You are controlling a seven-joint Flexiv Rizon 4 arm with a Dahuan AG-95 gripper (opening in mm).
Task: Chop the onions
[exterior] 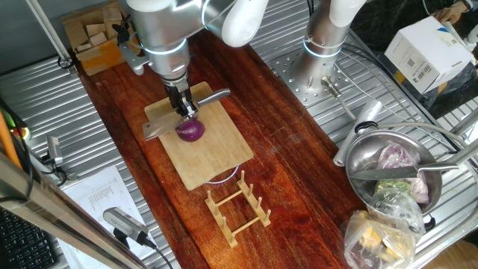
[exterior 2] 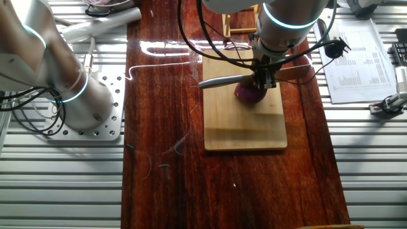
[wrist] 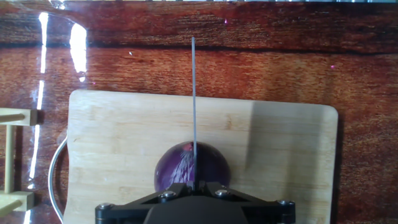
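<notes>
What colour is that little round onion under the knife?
Dark purple-magenta, glossy, on the onion; the hand view shows it best.

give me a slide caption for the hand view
Hand view: knife blade seen edge-on, centred over the red onion on the bamboo board.

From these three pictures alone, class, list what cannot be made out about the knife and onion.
- How deep the knife sits in the onion: edge-on in hand view; hidden by the arm elsewhere.
- Onion's near side: hidden by the hand mount.
</notes>
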